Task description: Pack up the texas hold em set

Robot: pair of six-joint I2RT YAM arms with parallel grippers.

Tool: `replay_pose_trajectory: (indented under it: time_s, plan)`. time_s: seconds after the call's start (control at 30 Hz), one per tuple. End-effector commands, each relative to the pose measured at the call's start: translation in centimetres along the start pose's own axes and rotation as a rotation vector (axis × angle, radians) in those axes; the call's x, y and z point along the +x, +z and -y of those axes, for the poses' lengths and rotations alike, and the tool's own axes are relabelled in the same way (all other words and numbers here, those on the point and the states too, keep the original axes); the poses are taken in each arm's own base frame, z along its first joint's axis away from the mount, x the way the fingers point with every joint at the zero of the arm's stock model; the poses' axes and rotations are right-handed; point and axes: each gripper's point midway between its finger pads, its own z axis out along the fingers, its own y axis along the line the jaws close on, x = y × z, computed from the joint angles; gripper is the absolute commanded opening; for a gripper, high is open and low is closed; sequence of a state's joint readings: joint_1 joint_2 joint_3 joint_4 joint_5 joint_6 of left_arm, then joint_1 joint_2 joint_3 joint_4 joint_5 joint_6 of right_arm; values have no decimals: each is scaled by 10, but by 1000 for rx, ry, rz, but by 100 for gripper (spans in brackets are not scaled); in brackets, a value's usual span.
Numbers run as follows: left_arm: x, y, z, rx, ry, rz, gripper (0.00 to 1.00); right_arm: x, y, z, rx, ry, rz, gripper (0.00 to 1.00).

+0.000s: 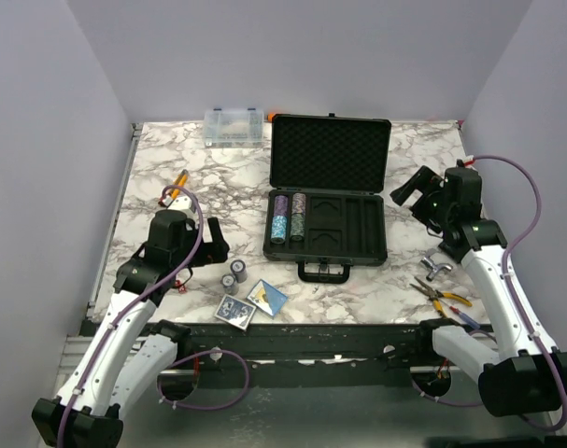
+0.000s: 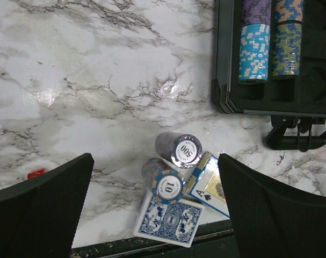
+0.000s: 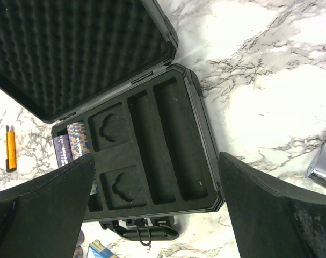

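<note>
Mesh-textured left pincer pads [image 2: 39, 209] wide apart — cylindrical chip stacks [image 2: 178, 151], egg-crate foam lid [image 3: 71, 48].

**What I cannot fully see**

Left wrist view: the black case [image 2: 223, 80] runs off the top and right edges, and a small red piece [image 2: 36, 173] sits half behind my left finger [image 2: 39, 215]. Right wrist view: my left finger covers the near end of the chip stacks [image 3: 71, 143].

White shells with black joint housings are seen on the left arm [image 1: 113, 338] and the right arm [image 1: 495, 273], each trailed by a lilac cable [image 1: 534, 198]. Broad black fingers [image 2: 39, 209] with a fine dimpled texture are carried by the left tool [image 2: 154, 215] and right tool [image 3: 154, 209]; the right ones seem scuffed grey
</note>
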State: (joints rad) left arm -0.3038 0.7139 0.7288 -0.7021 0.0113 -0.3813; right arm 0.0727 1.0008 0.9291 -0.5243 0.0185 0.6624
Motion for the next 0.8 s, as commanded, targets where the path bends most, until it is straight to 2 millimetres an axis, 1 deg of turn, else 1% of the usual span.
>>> replay_pose_trajectory:
  time_s: [0.0,0.13,0.27,0.37,0.5,0.6,0.77]
  plan:
    - [-7,-3,7,17,3,20,98,8,3,10,39,1,-21,100]
    - [-5,-5,19,85,20,10,97,3,2,5,11,-35,-12,100]
    - [-2,-4,29,139,39,-7,96,-6,-2,-4,-39,-73,34,100]
    - [4,-2,36,163,57,-38,94,-7,-5,-15,-105,-113,38,100]
    - [17,7,38,147,75,-110,90,-13,-6,-21,-130,-154,56,100]
    - [26,14,36,112,89,-165,88,-12,-6,-26,-158,-170,56,100]
    - [39,21,42,106,124,-225,85,-12,-5,-30,-172,-181,55,100]
